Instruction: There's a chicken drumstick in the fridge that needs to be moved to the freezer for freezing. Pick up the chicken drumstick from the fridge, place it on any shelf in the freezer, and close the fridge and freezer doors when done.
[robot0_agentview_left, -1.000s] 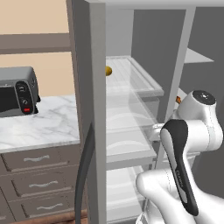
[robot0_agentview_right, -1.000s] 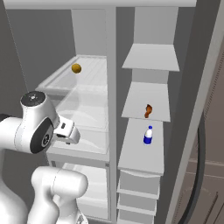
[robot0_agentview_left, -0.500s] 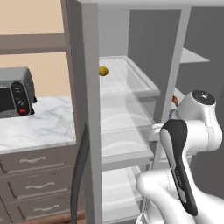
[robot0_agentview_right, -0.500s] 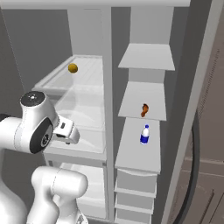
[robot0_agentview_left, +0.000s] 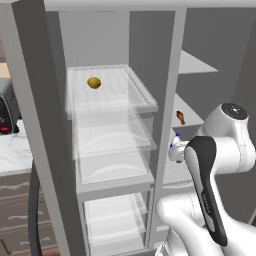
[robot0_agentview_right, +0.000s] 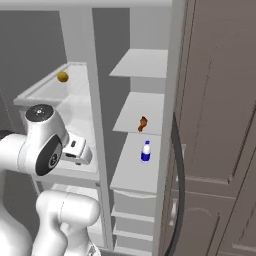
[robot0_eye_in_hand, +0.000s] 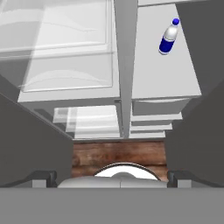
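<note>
The chicken drumstick lies on a solid pale shelf of the narrow freezer, one shelf above a blue-and-white bottle. The wider fridge has glass shelves, and a yellow ball rests on the top one. Both doors stand open: the fridge door at the left and the freezer door's edge with its dark handle at the right. My gripper is open and empty. It points down in front of the divider between the compartments, its fingertips far apart.
A toaster oven stands on a marble counter left of the fridge door. Brown wooden cabinet doors rise right of the freezer door. White drawers fill the freezer's lower part, above the wooden floor.
The whole picture has shifted in both base views, so the base has driven and both compartments appear further left. The arm keeps its pose and the gripper stays open.
</note>
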